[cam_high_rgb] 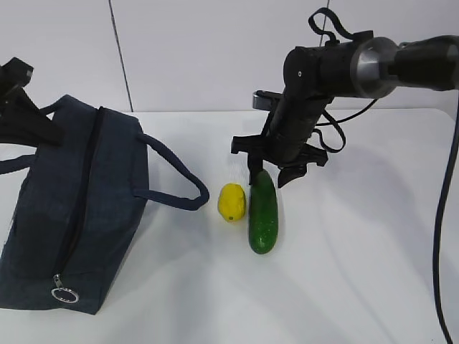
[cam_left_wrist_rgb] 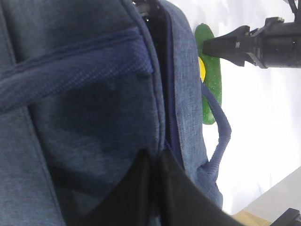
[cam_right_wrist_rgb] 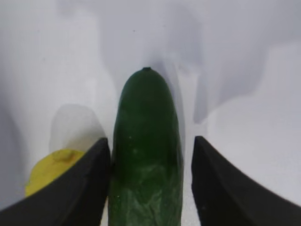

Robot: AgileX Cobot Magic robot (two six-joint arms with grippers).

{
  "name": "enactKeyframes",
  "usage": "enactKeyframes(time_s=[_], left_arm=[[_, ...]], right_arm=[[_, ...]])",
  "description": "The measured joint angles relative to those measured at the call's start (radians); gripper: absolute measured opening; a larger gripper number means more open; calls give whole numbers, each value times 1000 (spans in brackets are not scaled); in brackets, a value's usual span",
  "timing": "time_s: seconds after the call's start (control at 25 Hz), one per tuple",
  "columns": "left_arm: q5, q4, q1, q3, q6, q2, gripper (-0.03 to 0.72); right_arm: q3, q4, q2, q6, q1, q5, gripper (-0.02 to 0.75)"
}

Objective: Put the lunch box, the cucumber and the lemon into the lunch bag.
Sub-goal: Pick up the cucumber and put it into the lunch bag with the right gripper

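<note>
The right claw point(cam_high_rgb: 273, 173) is standing released astride the far end of the cucumber point(cam_high_rgb: 263, 212) lying on the table point(cam_high_rgb: 344, 272), with the lemon point(cam_high_rgb: 232, 201) just outside one finger, while the left claw point(cam_left_wrist_rgb: 153, 188) is sitting clenched against the lunch bag point(cam_high_rgb: 64, 208).

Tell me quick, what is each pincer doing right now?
Left pincer: shut, pressed against the lunch bag.
Right pincer: open, straddling the cucumber, not yet clamped.
</note>
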Motion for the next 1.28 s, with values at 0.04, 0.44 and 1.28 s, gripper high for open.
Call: enactKeyframes(time_s=[0.04, 0.44, 1.28], left_arm=[[0, 0, 0, 0, 0, 0, 1], [0, 0, 0, 0, 0, 0, 1], [0, -2, 0, 0, 0, 0, 1]], right_arm=[[0, 0, 0, 0, 0, -1, 401], [0, -2, 0, 0, 0, -4, 281], [-2, -21, -5, -2, 0, 31, 267]])
